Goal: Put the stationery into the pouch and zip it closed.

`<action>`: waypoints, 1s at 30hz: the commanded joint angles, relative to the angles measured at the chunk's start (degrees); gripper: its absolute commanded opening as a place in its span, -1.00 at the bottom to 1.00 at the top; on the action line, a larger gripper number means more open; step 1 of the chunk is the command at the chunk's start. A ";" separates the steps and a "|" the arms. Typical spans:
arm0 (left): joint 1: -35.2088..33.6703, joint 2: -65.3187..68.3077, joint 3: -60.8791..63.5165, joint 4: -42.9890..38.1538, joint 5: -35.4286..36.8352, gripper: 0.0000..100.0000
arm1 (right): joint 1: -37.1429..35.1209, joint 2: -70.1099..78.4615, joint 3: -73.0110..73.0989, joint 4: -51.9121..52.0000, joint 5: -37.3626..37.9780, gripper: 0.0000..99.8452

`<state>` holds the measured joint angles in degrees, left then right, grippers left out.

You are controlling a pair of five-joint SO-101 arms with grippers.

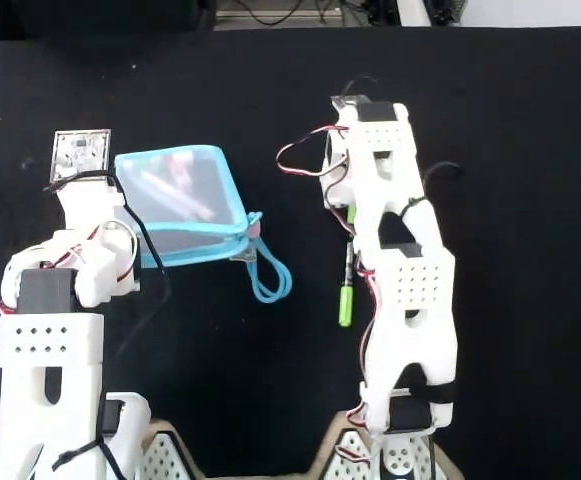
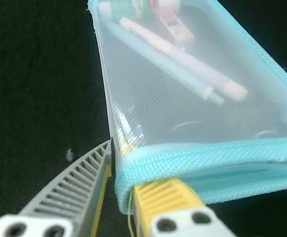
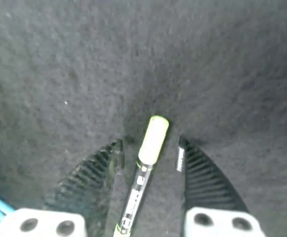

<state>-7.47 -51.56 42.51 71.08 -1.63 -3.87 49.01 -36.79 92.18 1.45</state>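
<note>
The clear pouch (image 1: 180, 205) with teal trim lies on the black table, left of centre. Through its wall I see several pens (image 2: 183, 57) and small items. My left gripper (image 2: 121, 165) is shut on the pouch's teal hem (image 2: 207, 163) at a corner; in the high view it sits at the pouch's near left corner (image 1: 140, 248). A pen with a green cap (image 1: 346, 300) lies on the table beside the right arm. My right gripper (image 3: 149, 144) is open, low over the table, with one finger on each side of that pen (image 3: 152, 139).
A teal wrist loop (image 1: 270, 277) trails from the pouch's right corner toward the green-capped pen. Black cloth (image 1: 510, 150) covers the whole table, with open room to the right and at the back. The two arm bases stand at the front edge.
</note>
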 commanded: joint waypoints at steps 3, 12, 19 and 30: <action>-0.31 -0.18 -0.48 -0.62 -0.09 -0.94 | 1.05 -4.44 0.04 -4.13 0.35 -0.66; -0.31 -0.18 -0.48 -0.53 -0.09 -0.94 | 0.97 0.57 -2.68 -5.01 0.35 -0.66; -0.31 -0.18 -0.48 -0.53 -0.09 -0.94 | 0.97 4.53 -9.01 1.58 0.35 -0.66; -0.31 -0.18 -0.48 -0.53 -0.09 -0.94 | 1.23 9.54 -17.19 5.89 0.35 -0.66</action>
<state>-7.47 -51.56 42.51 71.08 -1.63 -3.60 58.24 -51.03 96.22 1.54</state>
